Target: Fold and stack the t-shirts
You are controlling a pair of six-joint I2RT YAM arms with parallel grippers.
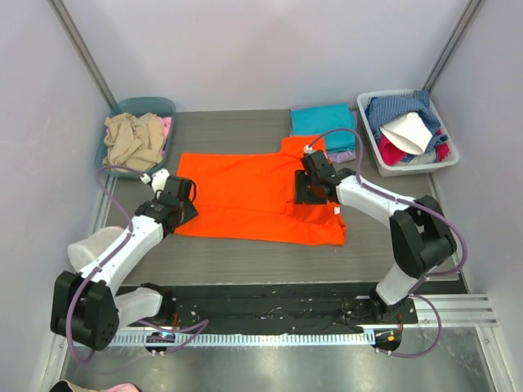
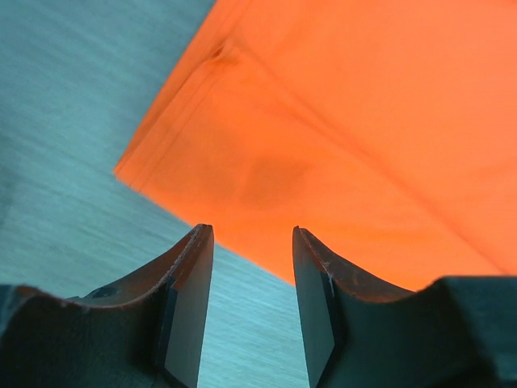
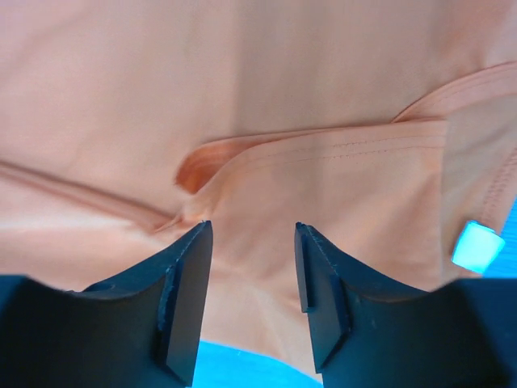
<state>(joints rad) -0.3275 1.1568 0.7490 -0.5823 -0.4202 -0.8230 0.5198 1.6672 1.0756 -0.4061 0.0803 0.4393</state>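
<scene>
2 sets of jaws spread, pinching nothing. I see the left gripper (image 1: 186,200) at the orange shirt's (image 1: 245,196) left edge, and the right gripper (image 1: 309,189) over its right side. It lies flat on the table (image 1: 245,261), with the teal shirt (image 1: 323,120) atop the lavender shirt (image 1: 343,155) just behind.

The left hand (image 2: 250,238) fills the bottom of the view, its two dark fingers (image 2: 190,307) parted with nothing between them. Beyond the tips lies the orange t-shirt (image 2: 339,145), flat on the grey tabletop (image 2: 73,121). Its near corner points left, with stacked layers showing along the folded edge, and a small pucker sits near the upper seam
</scene>
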